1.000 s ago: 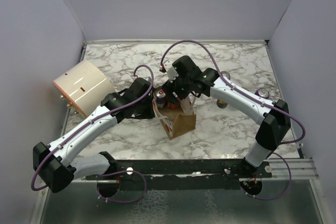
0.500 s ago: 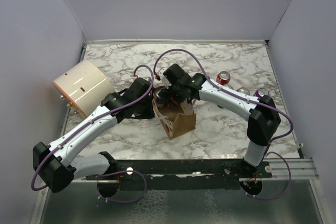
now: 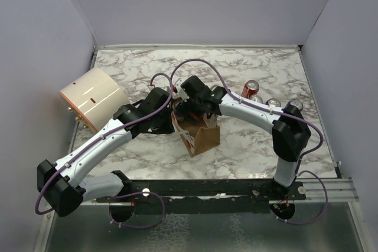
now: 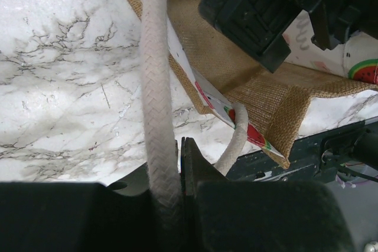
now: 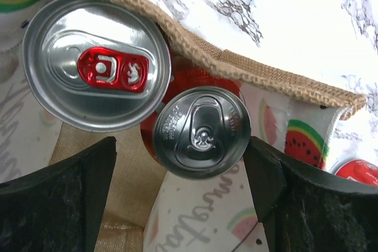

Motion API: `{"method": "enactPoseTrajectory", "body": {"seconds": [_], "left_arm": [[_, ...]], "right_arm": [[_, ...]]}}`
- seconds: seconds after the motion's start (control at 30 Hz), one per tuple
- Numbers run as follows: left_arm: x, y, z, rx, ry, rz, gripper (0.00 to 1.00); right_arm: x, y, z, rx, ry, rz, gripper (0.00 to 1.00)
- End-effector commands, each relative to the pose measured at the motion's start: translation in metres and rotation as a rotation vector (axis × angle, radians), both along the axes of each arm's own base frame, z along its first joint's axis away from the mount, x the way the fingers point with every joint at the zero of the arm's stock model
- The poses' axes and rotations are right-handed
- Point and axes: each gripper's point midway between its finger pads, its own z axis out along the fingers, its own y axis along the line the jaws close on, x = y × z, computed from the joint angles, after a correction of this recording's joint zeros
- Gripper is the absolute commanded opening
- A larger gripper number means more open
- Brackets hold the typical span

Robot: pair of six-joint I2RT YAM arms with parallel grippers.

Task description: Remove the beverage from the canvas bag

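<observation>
The beverage can point(image 5: 201, 131) stands upright in the canvas bag point(image 3: 204, 137), centre frame, straight below the right gripper point(image 5: 180, 143), spread wide astride it, empty; the left gripper point(image 4: 178, 160) clamps a rope handle point(image 4: 157, 87).

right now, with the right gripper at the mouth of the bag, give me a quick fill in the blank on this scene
1. The left gripper is shut on a white rope ____ of the canvas bag.
2. The right wrist view shows ____ can tops inside the bag.
3. The larger can has a ____ pull tab.
4. The right gripper is ____, with a finger on either side of the slimmer can.
Missing words: handle; two; red; open.
</observation>
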Motion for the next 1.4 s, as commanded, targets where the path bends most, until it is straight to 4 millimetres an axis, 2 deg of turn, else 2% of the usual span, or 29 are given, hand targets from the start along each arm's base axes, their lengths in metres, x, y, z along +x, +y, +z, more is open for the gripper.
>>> {"method": "enactPoseTrajectory", "body": {"seconds": [0.0, 0.57, 0.83, 1.03, 1.37], "left_arm": [[-0.001, 0.007, 0.005, 0.008, -0.013, 0.013, 0.10], [-0.001, 0.005, 0.005, 0.008, -0.008, 0.002, 0.10], [-0.002, 0.005, 0.004, 0.012, -0.003, -0.001, 0.10], [-0.002, 0.007, 0.004, 0.014, -0.005, 0.001, 0.10], [-0.001, 0.005, 0.003, 0.009, -0.003, 0.000, 0.10]], "right_arm": [[0.015, 0.008, -0.002, 0.005, -0.054, 0.012, 0.88], [0.035, 0.015, -0.022, 0.057, -0.049, 0.027, 0.90], [0.037, 0.016, -0.035, 0.103, -0.030, 0.040, 0.88], [0.032, 0.014, -0.041, 0.089, -0.002, 0.058, 0.79], [0.022, 0.018, -0.015, 0.128, 0.043, 0.062, 0.54]]}}
